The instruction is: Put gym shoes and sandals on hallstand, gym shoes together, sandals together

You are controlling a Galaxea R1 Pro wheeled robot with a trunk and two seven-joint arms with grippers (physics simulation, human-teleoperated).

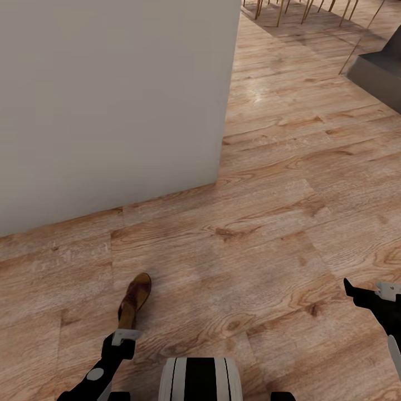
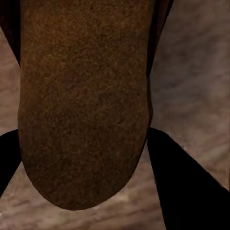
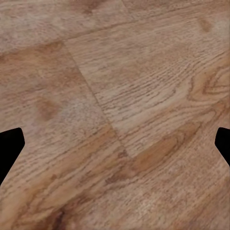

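Observation:
A flat brown sandal (image 1: 135,299) with a tan insole and dark straps sticks out forward from my left gripper (image 1: 126,333), low over the corridor floor (image 1: 250,234) at the lower left of the head view. In the left wrist view its rough brown sole (image 2: 84,96) lies between the two black fingers (image 2: 179,187), and my left gripper (image 2: 82,132) is shut on it. At the right edge of the head view my right gripper (image 1: 365,295) hangs above bare planks. Its fingers stand wide apart in the right wrist view, so my right gripper (image 3: 118,139) is open with nothing in it.
A pale grey wall block (image 1: 111,100) fills the upper left, its corner (image 1: 219,179) reaching the floor. Thin gold chair legs (image 1: 303,11) stand at the far top, and a dark grey piece of furniture (image 1: 379,69) sits at the upper right. Wood flooring stretches ahead and right.

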